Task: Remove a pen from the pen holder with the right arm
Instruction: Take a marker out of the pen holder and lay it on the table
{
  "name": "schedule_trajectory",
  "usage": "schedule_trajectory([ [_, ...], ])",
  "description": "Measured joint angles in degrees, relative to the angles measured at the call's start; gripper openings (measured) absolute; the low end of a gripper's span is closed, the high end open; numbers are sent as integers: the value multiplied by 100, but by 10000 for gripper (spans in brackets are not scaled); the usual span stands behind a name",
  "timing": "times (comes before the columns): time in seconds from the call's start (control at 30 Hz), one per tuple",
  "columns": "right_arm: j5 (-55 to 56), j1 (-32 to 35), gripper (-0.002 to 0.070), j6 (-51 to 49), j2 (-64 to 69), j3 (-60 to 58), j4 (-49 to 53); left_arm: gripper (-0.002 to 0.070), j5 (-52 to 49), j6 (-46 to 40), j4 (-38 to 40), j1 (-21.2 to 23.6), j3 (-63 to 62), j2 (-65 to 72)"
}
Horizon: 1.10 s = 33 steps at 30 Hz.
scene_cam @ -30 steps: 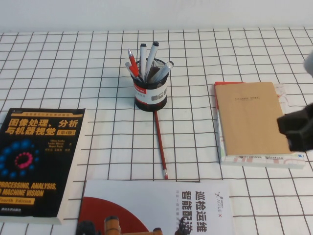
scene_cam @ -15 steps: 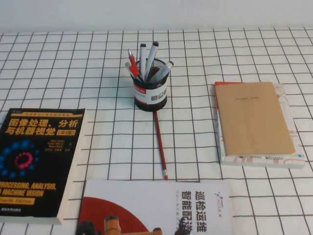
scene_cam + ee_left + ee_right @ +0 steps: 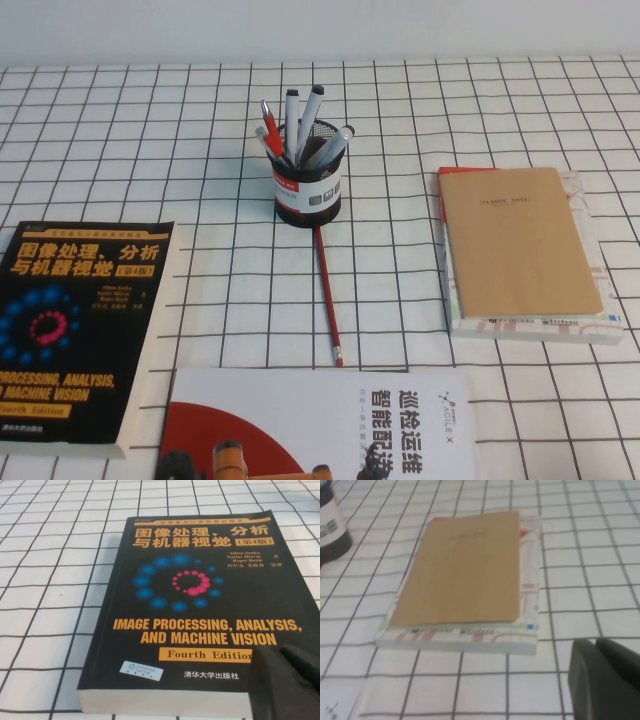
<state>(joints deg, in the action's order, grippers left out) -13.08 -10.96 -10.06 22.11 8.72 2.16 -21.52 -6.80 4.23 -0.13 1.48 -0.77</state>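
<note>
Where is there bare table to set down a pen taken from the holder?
Bare checked cloth lies between the red pencil and the tan notebook, and far left between the black mesh pen holder and the black textbook. The near edge is crowded by the white booklet. The left gripper hangs by the textbook's corner; the right gripper, shut, near the notebook.

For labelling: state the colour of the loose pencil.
Red pencil, high view. Left gripper by black book; right gripper near tan notebook.

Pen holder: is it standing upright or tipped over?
Upright: the pen holder stands on its base, pens pointing up. The left gripper hovers by the black book; the right gripper, shut, beside the brown notebook.
</note>
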Motion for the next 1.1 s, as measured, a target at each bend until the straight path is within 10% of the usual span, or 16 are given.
schedule_trajectory([
  [0.33,822,1071,-15,-13,-1435,-1019,-11,-3,0,0,0,0,0,0],
  [1.1,-625,784,-17,518,-2255,-1018,-83,-3,0,0,0,0,0,0],
])
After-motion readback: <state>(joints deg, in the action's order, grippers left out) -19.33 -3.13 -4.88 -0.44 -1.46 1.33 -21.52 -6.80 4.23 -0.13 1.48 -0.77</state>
